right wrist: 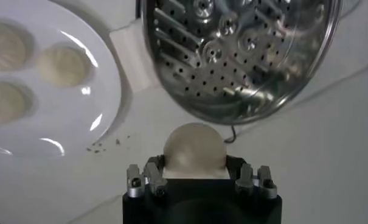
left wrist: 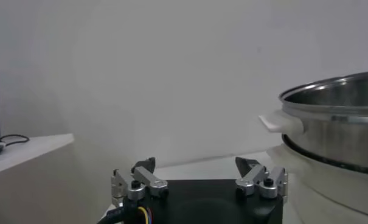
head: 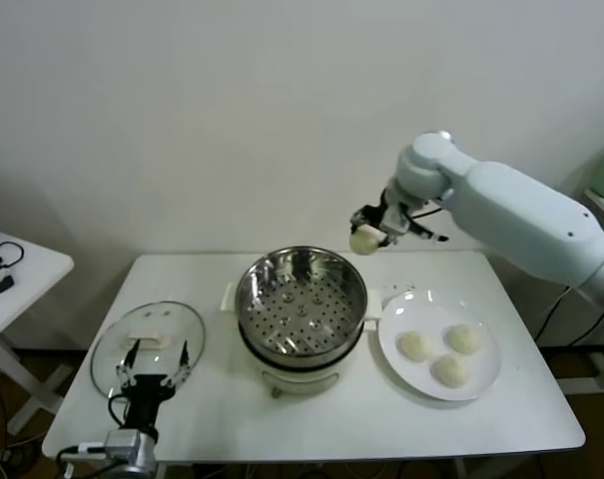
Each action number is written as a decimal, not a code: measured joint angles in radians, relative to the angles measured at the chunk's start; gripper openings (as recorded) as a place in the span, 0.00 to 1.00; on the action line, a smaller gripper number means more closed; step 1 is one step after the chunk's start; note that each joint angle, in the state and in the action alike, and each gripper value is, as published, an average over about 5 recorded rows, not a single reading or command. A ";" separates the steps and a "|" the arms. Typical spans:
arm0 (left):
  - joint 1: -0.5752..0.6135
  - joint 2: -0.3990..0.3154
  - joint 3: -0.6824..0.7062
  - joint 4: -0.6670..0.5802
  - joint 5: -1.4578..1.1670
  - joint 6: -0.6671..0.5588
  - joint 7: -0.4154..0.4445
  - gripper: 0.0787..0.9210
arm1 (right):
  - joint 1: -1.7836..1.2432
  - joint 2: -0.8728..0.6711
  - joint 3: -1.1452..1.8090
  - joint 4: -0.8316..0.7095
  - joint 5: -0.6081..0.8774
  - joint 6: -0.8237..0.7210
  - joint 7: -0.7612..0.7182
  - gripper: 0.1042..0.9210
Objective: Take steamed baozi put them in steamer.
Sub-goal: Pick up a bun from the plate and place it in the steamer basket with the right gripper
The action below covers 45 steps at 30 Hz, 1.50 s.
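Note:
My right gripper (head: 369,237) is shut on one cream-white baozi (head: 364,239) and holds it in the air just past the far right rim of the steamer (head: 302,304). In the right wrist view the baozi (right wrist: 193,151) sits between the fingers, above the table beside the steamer's perforated floor (right wrist: 238,55). Three more baozi (head: 416,345) (head: 465,338) (head: 449,370) lie on the white plate (head: 481,385) to the steamer's right. The steamer basket holds nothing. My left gripper (head: 154,371) is open and empty, parked low at the table's front left.
A glass lid (head: 147,344) lies flat on the table left of the steamer, just beyond my left gripper. The steamer's white side handle (left wrist: 280,122) shows in the left wrist view. A small side table (head: 12,269) stands at far left.

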 measured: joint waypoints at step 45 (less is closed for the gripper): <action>0.034 0.005 -0.013 -0.001 -0.006 -0.010 0.014 0.88 | -0.163 0.272 -0.024 -0.193 -0.244 0.081 0.019 0.85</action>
